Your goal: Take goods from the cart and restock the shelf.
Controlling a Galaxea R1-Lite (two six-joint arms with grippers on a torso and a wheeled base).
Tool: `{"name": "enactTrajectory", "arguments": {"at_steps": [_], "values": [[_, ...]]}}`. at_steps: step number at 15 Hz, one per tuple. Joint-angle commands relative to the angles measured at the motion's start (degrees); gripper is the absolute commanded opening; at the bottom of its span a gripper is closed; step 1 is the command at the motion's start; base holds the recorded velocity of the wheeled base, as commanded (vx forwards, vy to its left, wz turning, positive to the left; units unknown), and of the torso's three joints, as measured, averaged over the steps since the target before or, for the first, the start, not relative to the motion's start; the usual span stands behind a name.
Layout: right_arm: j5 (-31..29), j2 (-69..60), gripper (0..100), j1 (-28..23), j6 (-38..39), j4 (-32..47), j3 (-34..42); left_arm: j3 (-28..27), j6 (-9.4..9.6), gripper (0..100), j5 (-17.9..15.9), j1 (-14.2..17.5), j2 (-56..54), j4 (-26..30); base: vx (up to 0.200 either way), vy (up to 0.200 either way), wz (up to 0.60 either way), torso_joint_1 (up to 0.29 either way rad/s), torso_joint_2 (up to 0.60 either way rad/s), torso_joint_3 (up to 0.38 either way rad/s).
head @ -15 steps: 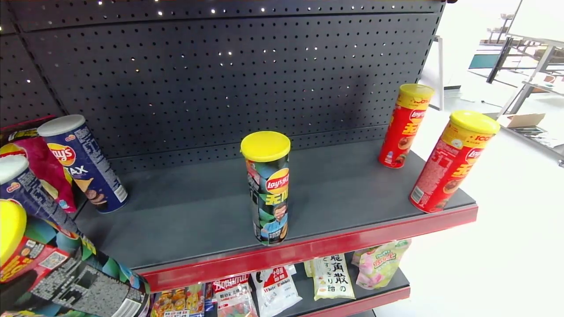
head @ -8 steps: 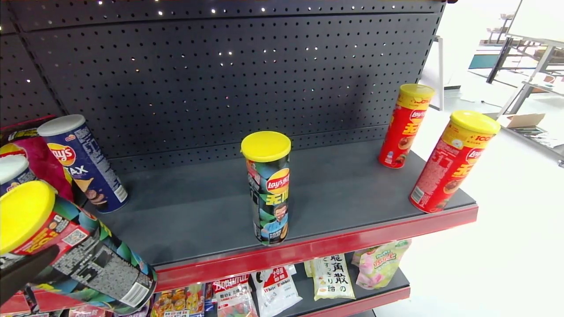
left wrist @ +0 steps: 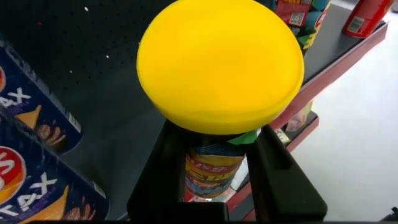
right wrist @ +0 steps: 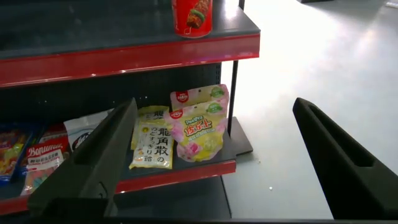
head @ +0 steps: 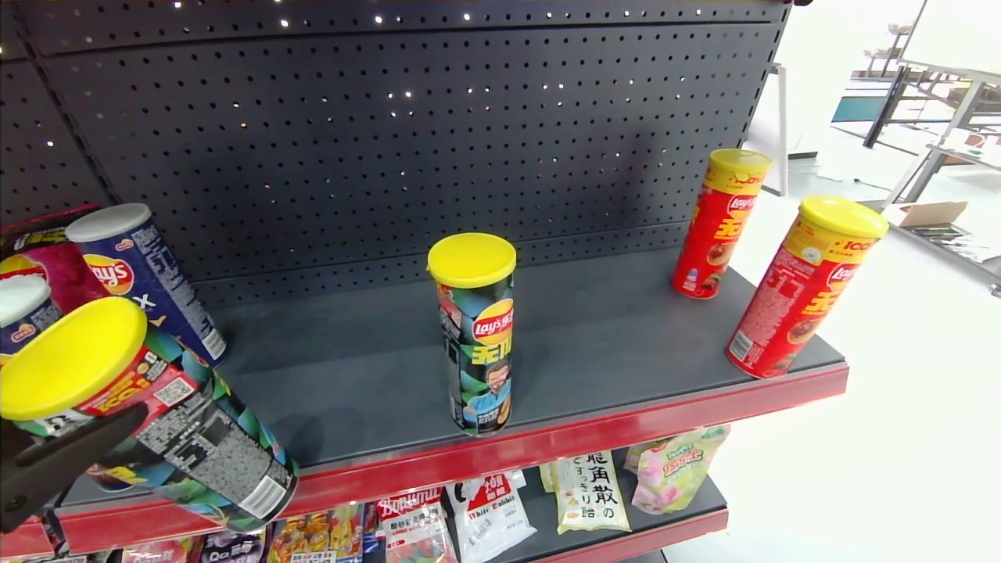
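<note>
My left gripper (left wrist: pixel 219 171) is shut on a green-and-black chip can with a yellow lid (left wrist: pixel 221 62). In the head view that can (head: pixel 168 426) hangs tilted at the lower left, over the front edge of the dark shelf (head: pixel 367 367), with one dark finger (head: pixel 62 457) across it. A matching can (head: pixel 473 344) stands upright mid-shelf near the red front lip. My right gripper (right wrist: pixel 217 165) is open and holds nothing. It sits low, facing the snack bags (right wrist: pixel 199 127) on the lower shelf.
Two red cans (head: pixel 719 223) (head: pixel 805 285) stand at the shelf's right end, and two blue cans (head: pixel 145 285) (head: pixel 23 313) at its left beside a red bag. Bare shelf lies between the held can and the middle can. A pegboard wall (head: pixel 391 141) backs the shelf.
The held can has moved right towards the shelf, now covering part of the blue cans. The cans on the shelf have not moved.
</note>
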Motion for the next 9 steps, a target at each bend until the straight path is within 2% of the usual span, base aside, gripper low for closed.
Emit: {"name": "enactTrajectory", "arguments": {"at_steps": [1,6,8,9], "values": [[0.03,-0.02,100,0.01,-0.01,0.0,-0.01,-0.16,-0.09,0,0.02,-0.97,2.19,-0.5,0.0,0.0,0.0,0.0,0.0,0.0],[0.03,-0.02,100,0.01,-0.01,0.0,-0.01,-1.91,-0.01,0,0.28,-2.9,9.66,-8.49,0.0,0.0,0.0,0.0,0.0,0.0],[0.03,-0.02,100,0.01,-0.01,0.0,0.07,-5.25,0.08,0,0.19,-3.43,16.51,-12.71,0.0,0.0,0.0,0.0,0.0,0.0],[0.03,-0.02,100,0.01,-0.01,0.0,-0.01,-6.48,-0.09,0,0.19,-4.93,19.77,-15.35,0.0,0.0,0.0,0.0,0.0,0.0]]}}
